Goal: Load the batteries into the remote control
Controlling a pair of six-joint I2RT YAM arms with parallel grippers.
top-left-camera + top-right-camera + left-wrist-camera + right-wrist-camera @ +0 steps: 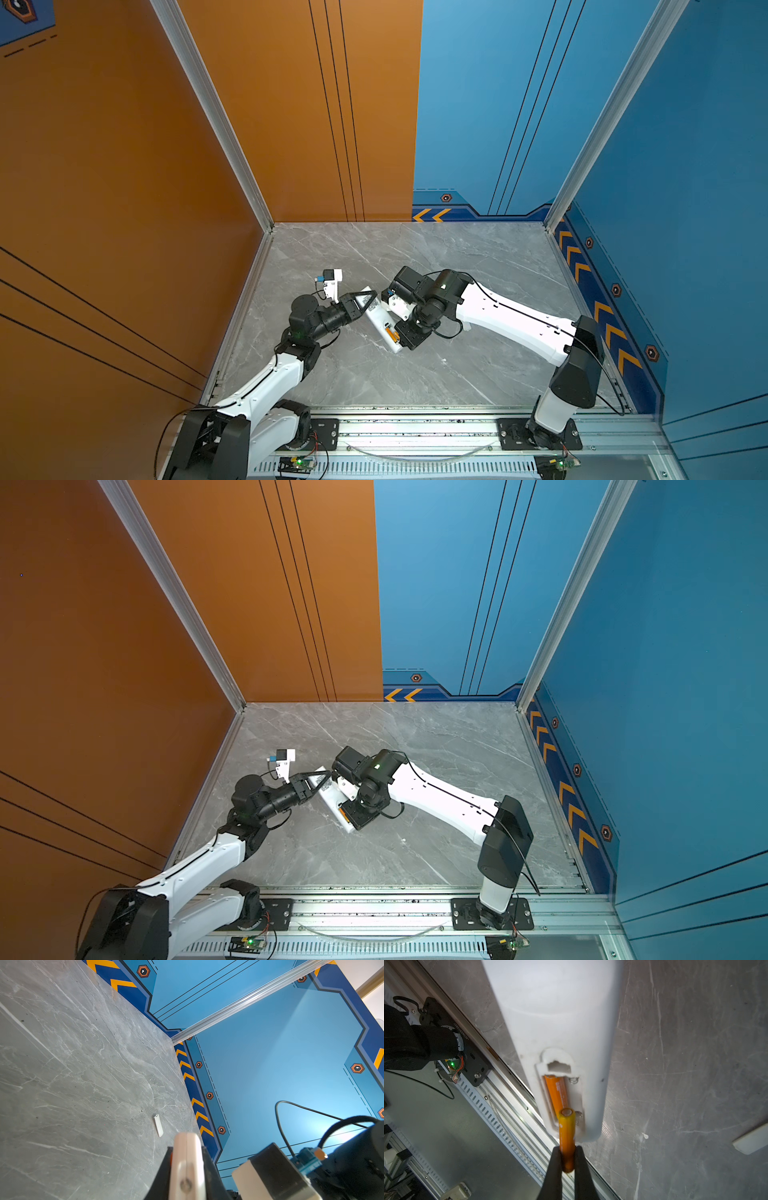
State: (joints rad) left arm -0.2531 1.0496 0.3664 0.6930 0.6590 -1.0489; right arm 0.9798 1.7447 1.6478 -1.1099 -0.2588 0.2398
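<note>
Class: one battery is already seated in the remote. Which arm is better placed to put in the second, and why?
Right. The right gripper already pinches the second battery at the open bay, while the left gripper is busy clamping the remote.

No legible text; only faint, unreadable print on the seated battery (556, 1093).

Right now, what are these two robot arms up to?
They are fitting batteries into a remote control. The left gripper clamps the remote. One battery already lies in the open compartment. The right gripper pinches the second battery at the empty slot. The cover plate lies on the table.
</note>
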